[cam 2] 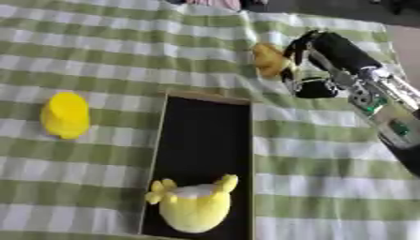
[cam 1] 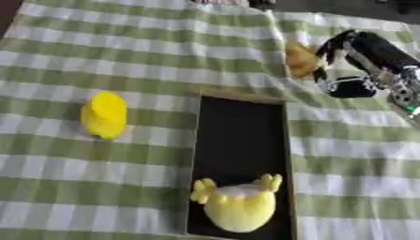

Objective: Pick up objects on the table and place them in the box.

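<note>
Curling round an orange object (cam 2: 267,59) beyond the box (cam 1: 239,140), right hand (cam 2: 305,70) grips it; yellow plush (cam 1: 239,206) sits in box.

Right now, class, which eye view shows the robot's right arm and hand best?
The right eye view: the right hand and a long stretch of forearm show beside the orange object. The left eye view shows the same hand, but its edge cuts the forearm short.
</note>
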